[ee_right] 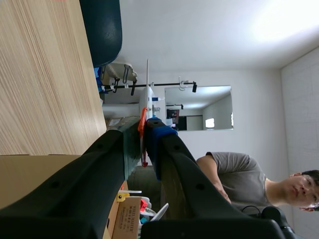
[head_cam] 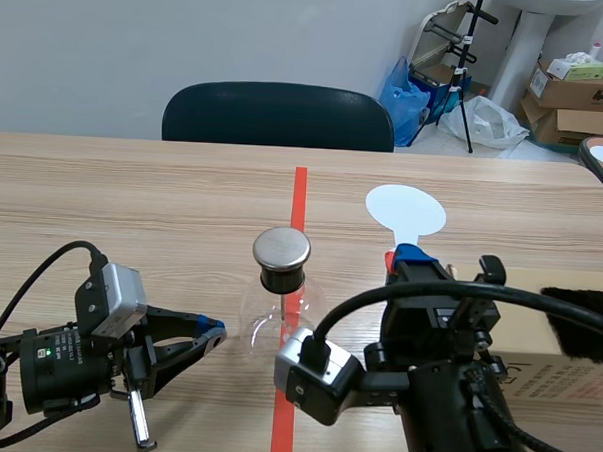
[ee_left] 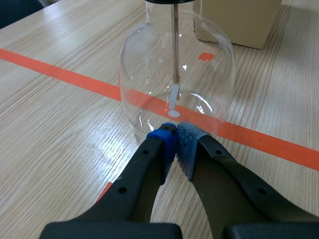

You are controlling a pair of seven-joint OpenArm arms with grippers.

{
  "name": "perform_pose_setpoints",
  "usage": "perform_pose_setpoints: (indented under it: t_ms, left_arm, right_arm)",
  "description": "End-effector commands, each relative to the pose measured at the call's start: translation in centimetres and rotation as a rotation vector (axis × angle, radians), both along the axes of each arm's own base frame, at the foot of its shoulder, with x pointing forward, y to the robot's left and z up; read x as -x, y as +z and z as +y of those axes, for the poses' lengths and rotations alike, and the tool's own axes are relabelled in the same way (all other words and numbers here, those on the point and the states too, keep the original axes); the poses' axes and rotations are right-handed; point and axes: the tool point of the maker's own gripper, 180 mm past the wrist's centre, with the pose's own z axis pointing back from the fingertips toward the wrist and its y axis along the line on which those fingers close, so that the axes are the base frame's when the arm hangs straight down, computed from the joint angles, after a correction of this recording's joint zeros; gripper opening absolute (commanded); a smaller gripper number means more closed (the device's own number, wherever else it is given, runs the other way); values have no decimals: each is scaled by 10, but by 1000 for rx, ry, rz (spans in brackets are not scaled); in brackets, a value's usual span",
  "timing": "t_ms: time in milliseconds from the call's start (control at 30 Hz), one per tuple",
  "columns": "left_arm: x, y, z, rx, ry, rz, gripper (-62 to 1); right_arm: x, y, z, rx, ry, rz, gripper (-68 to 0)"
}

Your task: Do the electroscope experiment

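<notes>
Flanking electroscope [head_cam: 281, 255]: white paddle [head_cam: 405, 211], cardboard box [head_cam: 567, 376].

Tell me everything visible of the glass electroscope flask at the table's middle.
The clear round glass flask stands upright on the wooden table, astride the orange-red tape line. A black stopper plugs its neck, topped by a flat round metal disc. A thin metal rod hangs inside, ending in a pale strip. The left gripper, jaws shut, sits at its base; contact cannot be told. The white round paddle in the right gripper is apart from it.
</notes>
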Motion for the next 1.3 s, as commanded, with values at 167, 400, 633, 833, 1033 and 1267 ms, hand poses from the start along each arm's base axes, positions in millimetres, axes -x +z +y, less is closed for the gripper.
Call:
perform_pose_setpoints:
  t_ms: [167,400,633,833,1033,1267]
  left_arm:
    - [-3,6,-1,24,8,-16,-577]
    - [-3,6,-1,24,8,-16,-578]
    - [-3,6,-1,23,8,-16,-578]
    - [-3,6,-1,22,8,-15,-578]
    - [-3,5,-1,17,8,-12,-578]
    - [-3,5,-1,17,8,-12,-578]
  right_arm:
    - [-6,11,-3,-5,-7,-40,-664]
    - [-6,11,-3,-5,-7,-40,-664]
    - [-5,10,-4,-4,-12,-36,-664]
    - [-5,1,-10,34,-27,7,-664]
    - [-5,3,-7,30,-9,-4,-664]
    - [0,3,13,34,107,-9,-664]
